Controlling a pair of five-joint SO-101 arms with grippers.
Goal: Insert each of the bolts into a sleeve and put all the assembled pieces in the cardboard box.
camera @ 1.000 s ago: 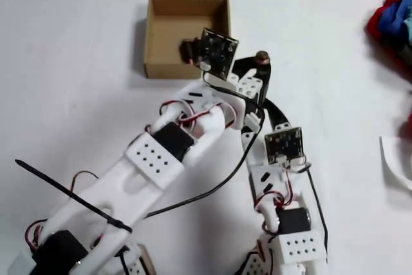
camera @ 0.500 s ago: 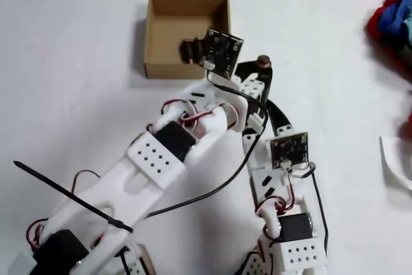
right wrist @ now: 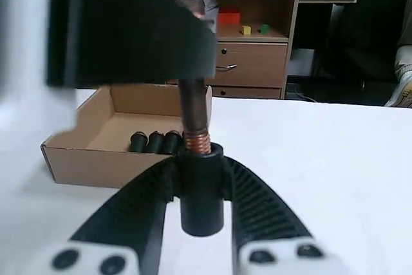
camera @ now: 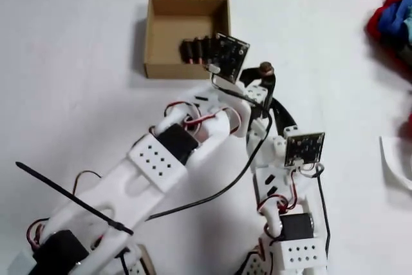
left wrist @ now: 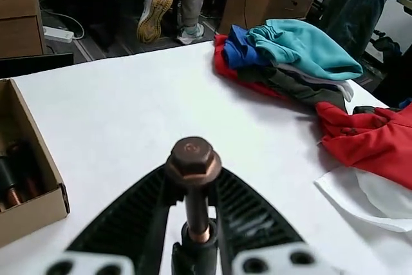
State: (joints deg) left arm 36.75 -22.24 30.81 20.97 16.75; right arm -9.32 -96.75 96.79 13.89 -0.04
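A copper bolt (left wrist: 194,170) with a hex head stands upright in my left gripper (left wrist: 193,178), which is shut on its shank. Its threaded lower end sits in the mouth of a black sleeve (right wrist: 201,188), and my right gripper (right wrist: 201,192) is shut on that sleeve. From above, the bolt head (camera: 264,69) shows just right of the cardboard box (camera: 157,27), with both arms meeting there. Several assembled pieces (camera: 196,49) lie along the box's near wall, also seen as dark sleeves (right wrist: 154,141) in the box (right wrist: 96,159).
A pile of red, blue and teal clothes (camera: 393,17) lies at the table's far right corner (left wrist: 290,49). A white curved item (camera: 394,165) sits near the right edge. A black cable (camera: 212,191) loops between the two arms.
Both grippers, with bolt and sleeve, have drifted a little to the right and toward the near edge. The wrist cameras shifted rightward with them.
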